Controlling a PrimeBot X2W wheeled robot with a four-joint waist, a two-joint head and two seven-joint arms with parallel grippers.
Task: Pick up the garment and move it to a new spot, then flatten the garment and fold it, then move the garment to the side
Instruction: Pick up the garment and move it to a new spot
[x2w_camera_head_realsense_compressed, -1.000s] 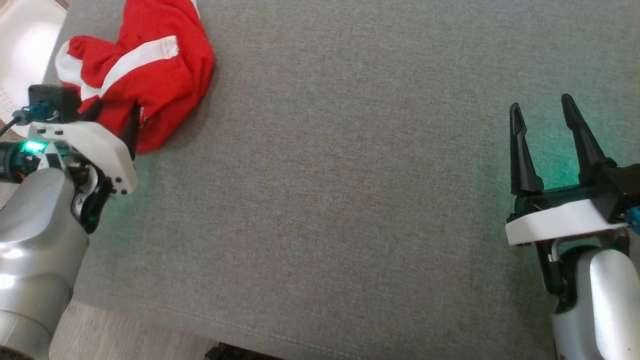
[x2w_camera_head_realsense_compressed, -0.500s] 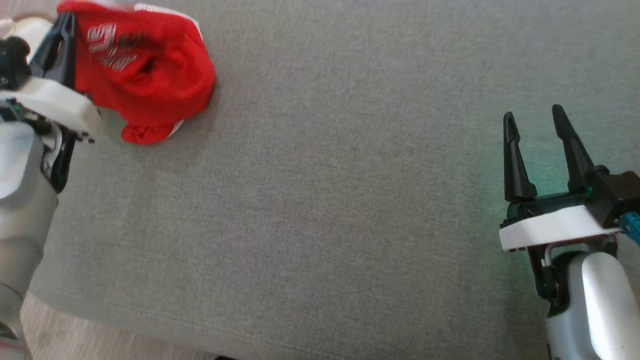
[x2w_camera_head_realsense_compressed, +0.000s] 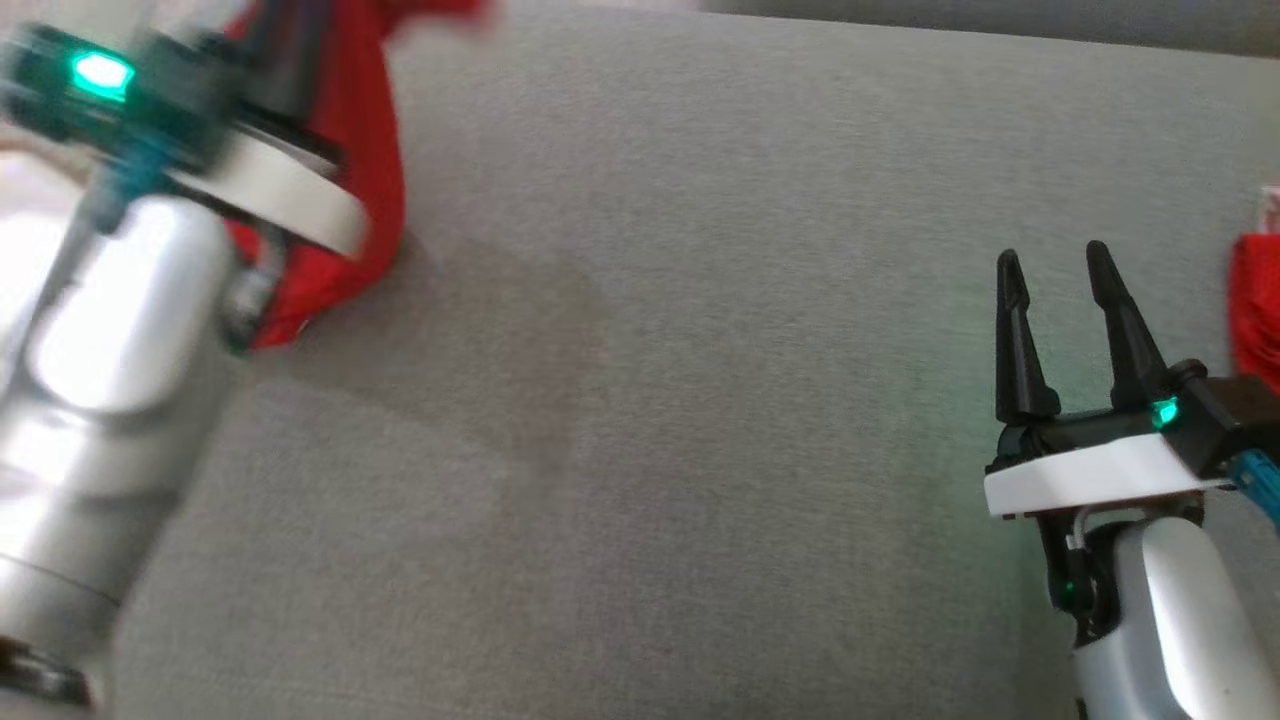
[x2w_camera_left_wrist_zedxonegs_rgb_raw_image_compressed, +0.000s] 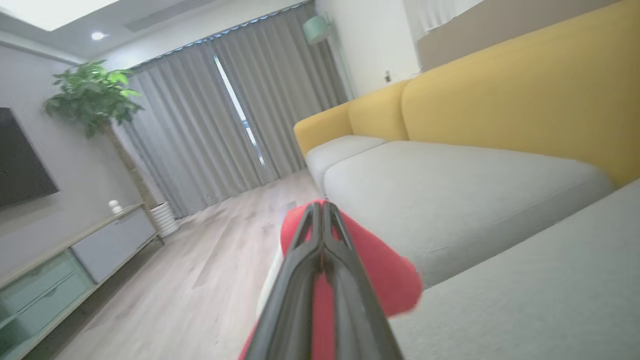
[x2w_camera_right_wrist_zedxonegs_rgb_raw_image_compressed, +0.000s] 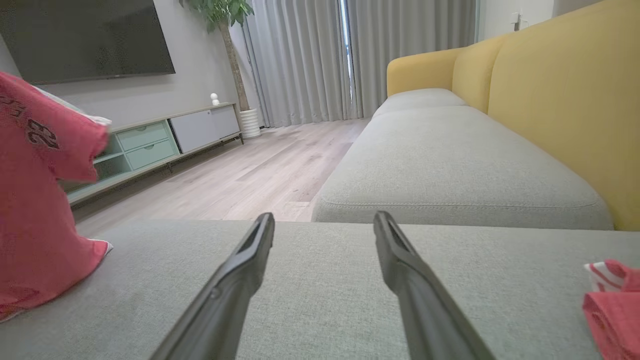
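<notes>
The red garment hangs over the left end of the grey cushion, bunched and drawn upward, with dark lettering on its upper part in the right wrist view. Its lower end reaches down to the cushion near that end. The left gripper has its fingers clenched on the cloth, which shows red between and on both sides of them. In the head view this arm is blurred.

The right gripper is over the right part of the cushion, just above its surface, its fingers spread apart with nothing between them. A second piece of red cloth, with a bit of white on it, lies at the cushion's right edge, just beside this gripper.

Beyond the cushion's far edge stands a sofa with grey seats and a yellow back. To the left of the sofa and behind it are a wooden floor, a low cabinet, a potted plant and grey curtains.
</notes>
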